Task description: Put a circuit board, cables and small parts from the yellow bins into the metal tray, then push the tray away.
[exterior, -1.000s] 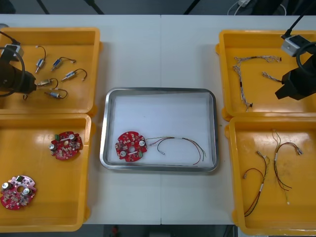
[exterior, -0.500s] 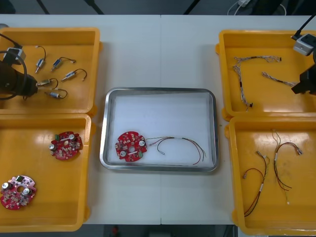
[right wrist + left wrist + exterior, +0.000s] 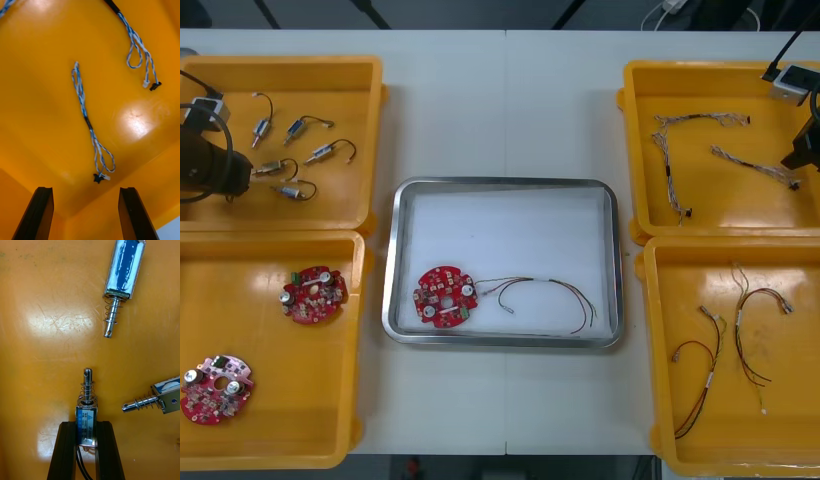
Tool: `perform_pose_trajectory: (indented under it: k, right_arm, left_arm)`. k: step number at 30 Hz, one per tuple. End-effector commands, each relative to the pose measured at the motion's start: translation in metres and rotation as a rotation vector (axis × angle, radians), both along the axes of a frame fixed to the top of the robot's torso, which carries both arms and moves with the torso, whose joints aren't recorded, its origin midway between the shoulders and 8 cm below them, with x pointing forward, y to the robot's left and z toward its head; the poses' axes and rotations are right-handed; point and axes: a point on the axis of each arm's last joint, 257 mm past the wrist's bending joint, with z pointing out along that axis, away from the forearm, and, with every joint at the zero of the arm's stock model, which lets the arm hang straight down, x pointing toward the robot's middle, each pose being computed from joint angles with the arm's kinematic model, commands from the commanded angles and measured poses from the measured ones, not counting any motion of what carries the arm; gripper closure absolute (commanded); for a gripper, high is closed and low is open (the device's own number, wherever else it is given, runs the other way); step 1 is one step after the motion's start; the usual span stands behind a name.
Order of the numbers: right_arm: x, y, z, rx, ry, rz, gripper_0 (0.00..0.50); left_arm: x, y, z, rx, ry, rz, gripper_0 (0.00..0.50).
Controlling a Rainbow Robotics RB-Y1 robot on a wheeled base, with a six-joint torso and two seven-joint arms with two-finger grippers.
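My left gripper [image 3: 248, 174] is low in the far-left yellow bin [image 3: 360, 70], shut on a small metal part [image 3: 87, 416] with a spring and pin sticking out past the fingertips [image 3: 67, 431]. Two more small metal parts [image 3: 123, 270] lie just beyond it. The metal tray [image 3: 502, 185] in the middle holds a round red circuit board [image 3: 445, 296] and a red and yellow cable [image 3: 552, 290]. Over the far-right yellow bin [image 3: 635, 150] my right gripper [image 3: 85, 189] hangs open above a twisted blue and white cable [image 3: 88, 123].
The near-left bin [image 3: 270, 440] holds two more circuit boards [image 3: 313, 294]. In the near-right bin [image 3: 660, 400] lie red and yellow cables [image 3: 750, 335]. Bare table runs between the bins, before and behind the tray.
My left gripper has shut on the small metal part. The right arm has drawn back toward the table's right edge, over the far-right bin.
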Motion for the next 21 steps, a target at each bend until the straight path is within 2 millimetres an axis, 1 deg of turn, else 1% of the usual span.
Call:
perform_pose_trajectory:
  k: [1,3,7,9,12,15,18,21]
  right_arm:
    - [0.025,-0.002,0.025,-0.046,-0.076,0.102,0.000]
    - [0.030,-0.003,0.020,-0.063,-0.087,0.134,0.000]
    - [0.039,0.003,0.009,-0.081,-0.099,0.187,0.000]
    - [0.044,0.008,0.002,-0.070,-0.102,0.186,0.000]
    - [0.048,0.017,-0.009,-0.051,-0.102,0.181,0.000]
    - [0.051,0.022,-0.021,-0.025,-0.095,0.166,0.000]
    - [0.054,0.023,-0.024,0.003,-0.096,0.141,0.000]
    - [0.059,0.021,-0.026,0.011,-0.107,0.121,0.000]
  left_arm:
    - [0.013,-0.003,0.023,0.062,-0.030,-0.087,0.500]
    - [0.012,-0.001,0.026,0.059,-0.031,-0.088,0.500]
    - [0.007,0.002,0.044,0.041,-0.039,-0.094,0.500]
    - [0.002,0.004,0.058,0.023,-0.041,-0.094,0.500]
    - [-0.003,0.002,0.074,-0.010,-0.043,-0.094,0.500]
    - [-0.010,0.002,0.099,-0.041,-0.046,-0.087,0.500]
    - [-0.017,0.000,0.122,-0.054,-0.035,-0.086,0.500]
    - [-0.026,-0.010,0.138,-0.083,-0.020,-0.089,0.500]
